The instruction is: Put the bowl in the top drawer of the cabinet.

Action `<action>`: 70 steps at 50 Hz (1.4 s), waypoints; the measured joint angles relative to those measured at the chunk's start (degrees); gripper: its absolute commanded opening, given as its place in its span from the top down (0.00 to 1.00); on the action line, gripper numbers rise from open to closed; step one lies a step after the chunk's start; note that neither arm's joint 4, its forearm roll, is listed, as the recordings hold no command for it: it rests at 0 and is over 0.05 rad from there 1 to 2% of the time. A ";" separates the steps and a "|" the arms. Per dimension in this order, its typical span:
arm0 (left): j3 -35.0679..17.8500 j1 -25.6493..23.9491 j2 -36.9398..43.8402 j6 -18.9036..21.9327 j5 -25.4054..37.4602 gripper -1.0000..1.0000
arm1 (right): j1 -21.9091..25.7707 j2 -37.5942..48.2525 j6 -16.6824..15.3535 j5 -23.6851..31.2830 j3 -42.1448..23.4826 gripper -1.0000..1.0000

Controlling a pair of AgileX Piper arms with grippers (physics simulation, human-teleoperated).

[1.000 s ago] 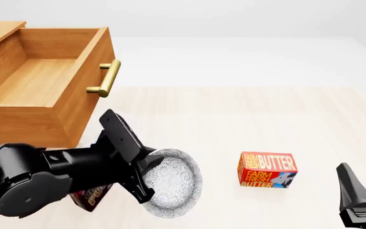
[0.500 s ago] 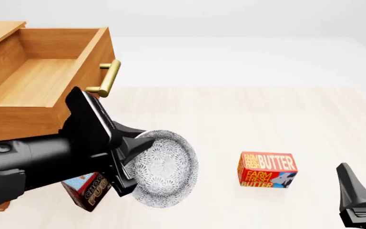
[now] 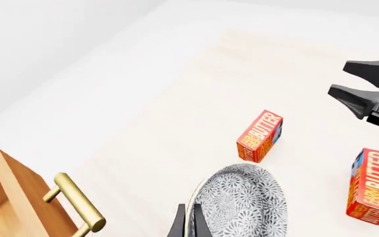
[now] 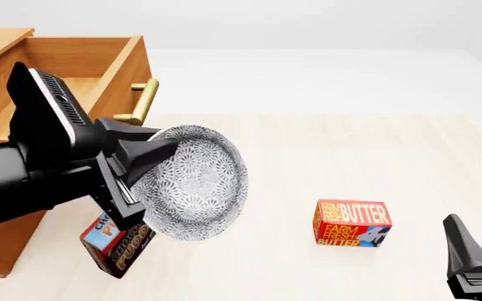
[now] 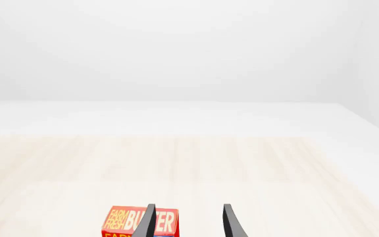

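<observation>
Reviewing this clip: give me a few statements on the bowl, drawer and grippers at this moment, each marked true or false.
1. The left gripper grips the bowl by its rim, held off the table. True.
2. The top drawer is pushed shut. False: it stands open, its inside showing.
3. The bowl already lies inside the drawer. False: it hangs in front of the drawer, tilted on edge.
4. The right gripper holds nothing, fingers apart. True.
5. The butter box sits on the table, apart from both grippers. True.

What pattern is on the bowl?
Fine dark grey floral speckle on white; the bowl shows best in the front view.
</observation>
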 measured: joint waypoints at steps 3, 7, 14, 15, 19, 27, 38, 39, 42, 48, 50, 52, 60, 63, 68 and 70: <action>-0.78 0.35 -0.54 0.02 0.42 1.00 | 0.00 0.00 0.00 0.00 0.00 0.00; -1.85 0.86 -1.13 0.04 0.99 1.00 | 0.00 0.00 0.00 0.00 0.00 0.00; -3.97 2.22 -1.82 0.27 2.18 1.00 | 0.00 0.00 0.00 0.00 0.00 0.00; -4.33 2.47 -1.84 0.37 2.41 1.00 | 0.00 0.00 0.00 0.00 0.00 0.00; -5.73 3.48 -1.84 0.87 3.32 1.00 | -0.01 0.00 0.00 0.00 0.00 0.00; -9.51 5.78 -1.28 2.09 5.87 1.00 | 0.00 0.00 0.00 0.00 0.00 0.00; -14.81 8.70 -0.08 5.05 8.98 1.00 | -0.01 0.00 0.00 0.00 0.00 0.00; -15.31 8.94 0.03 5.22 9.24 1.00 | -0.01 0.00 0.00 0.00 0.00 0.00; -16.69 9.64 0.37 5.63 9.92 1.00 | -0.01 -0.01 0.00 0.00 0.00 0.00; -19.15 11.38 1.30 6.04 11.01 1.00 | -0.01 0.00 0.00 0.00 0.00 0.00; -19.94 12.00 1.67 6.15 11.33 1.00 | 0.00 0.00 0.00 0.00 0.00 0.00; -20.67 12.56 2.02 6.23 11.63 1.00 | 0.00 0.00 0.00 0.00 0.00 0.00; -23.85 15.16 3.89 5.91 12.91 1.00 | 0.00 0.00 0.00 0.00 0.00 0.00; -25.25 16.47 4.90 5.50 13.42 1.00 | 0.00 0.00 0.00 0.00 0.00 0.00; -27.60 18.41 6.43 4.82 14.27 1.00 | 0.00 0.00 0.00 0.00 0.00 0.00; -28.80 19.10 7.20 4.14 14.94 1.00 | 0.00 0.00 0.00 0.00 0.00 0.00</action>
